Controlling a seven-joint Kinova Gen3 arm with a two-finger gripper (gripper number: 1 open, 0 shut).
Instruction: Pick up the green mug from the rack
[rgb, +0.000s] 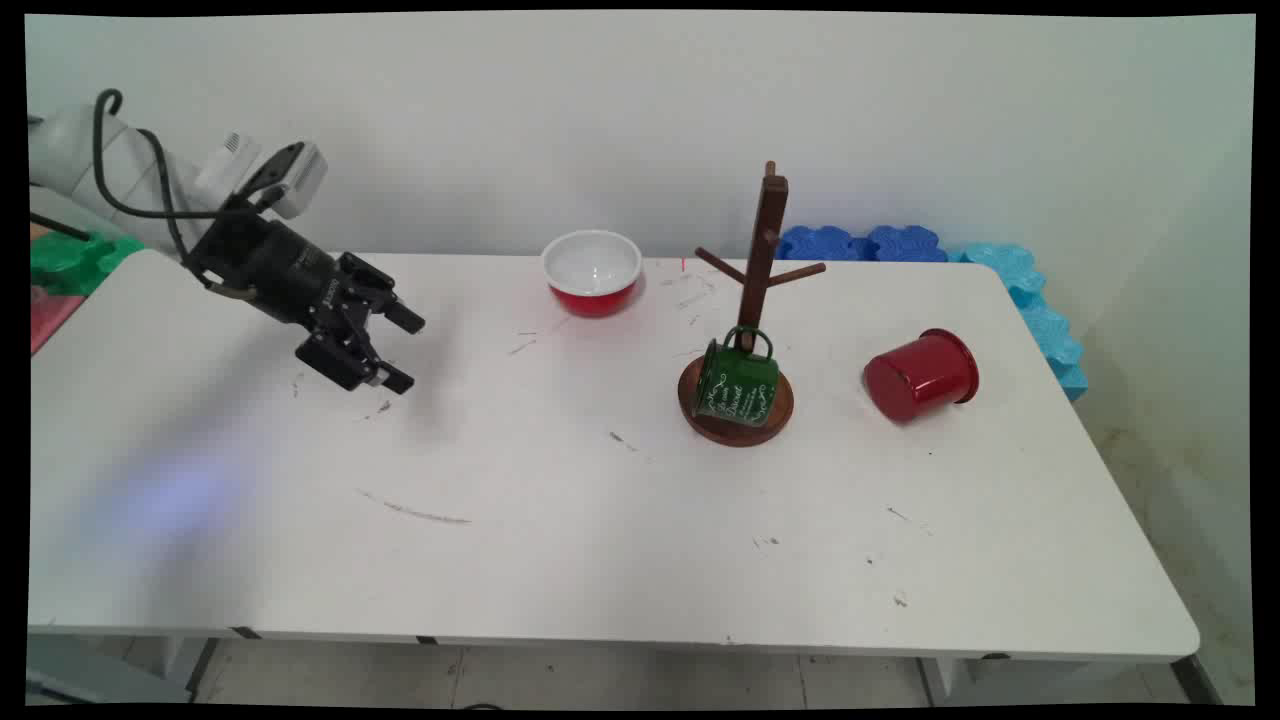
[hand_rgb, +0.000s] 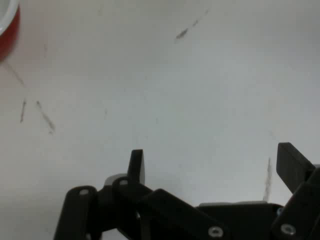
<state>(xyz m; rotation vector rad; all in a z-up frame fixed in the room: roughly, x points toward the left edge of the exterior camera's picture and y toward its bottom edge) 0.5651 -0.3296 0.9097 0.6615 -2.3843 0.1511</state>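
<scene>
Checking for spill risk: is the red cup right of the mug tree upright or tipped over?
Tipped over. The red cup lies on its side on the table, its mouth facing right, beside the mug tree.

red bowl (rgb: 592, 272), green mug (rgb: 738, 381) on mug tree (rgb: 752, 300), red cup (rgb: 921, 374).

In the hand view only a sliver of the red bowl (hand_rgb: 7, 25) shows, cut off at the top left corner. The green mug (rgb: 737, 380) hides the foot of the wooden mug tree (rgb: 762, 262). Blue foam pieces (rgb: 862, 243) lie partly hidden behind the worktop's (rgb: 560, 520) far edge.
</scene>
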